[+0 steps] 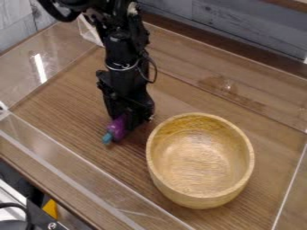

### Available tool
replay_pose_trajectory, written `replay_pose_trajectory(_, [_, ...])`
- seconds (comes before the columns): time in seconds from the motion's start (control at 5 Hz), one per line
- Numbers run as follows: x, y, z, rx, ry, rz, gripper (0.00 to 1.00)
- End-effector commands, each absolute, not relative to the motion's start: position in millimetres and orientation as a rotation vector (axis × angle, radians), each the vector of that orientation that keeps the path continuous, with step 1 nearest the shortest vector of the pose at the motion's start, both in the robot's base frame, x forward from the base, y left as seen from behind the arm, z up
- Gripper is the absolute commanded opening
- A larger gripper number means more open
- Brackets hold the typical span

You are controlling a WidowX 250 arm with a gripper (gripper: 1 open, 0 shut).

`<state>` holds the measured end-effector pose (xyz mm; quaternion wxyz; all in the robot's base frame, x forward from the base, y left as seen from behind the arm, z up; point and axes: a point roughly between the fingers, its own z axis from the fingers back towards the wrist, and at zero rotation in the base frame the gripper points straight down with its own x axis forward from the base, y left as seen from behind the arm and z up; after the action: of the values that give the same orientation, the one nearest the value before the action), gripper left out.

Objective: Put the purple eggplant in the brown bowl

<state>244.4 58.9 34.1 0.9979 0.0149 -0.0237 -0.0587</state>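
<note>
Wooden surface [66, 101] | pincer [122, 113] pinched eggplant [117, 128] | grasp step in hand | next: lift, carry to bowl [200, 160] beside pincer

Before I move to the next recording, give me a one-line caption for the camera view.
Pincer closed on the purple eggplant, beside the brown bowl.
</note>
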Motion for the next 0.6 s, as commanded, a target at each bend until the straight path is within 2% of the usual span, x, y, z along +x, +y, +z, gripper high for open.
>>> replay_pose_trajectory(0.0, [246.4,59.7,44.2,0.036,-0.101,-0.110,0.00])
replay_pose_trajectory(0.4, [245.6,55.4,51.4,0.022,-0.115,-0.097,0.00])
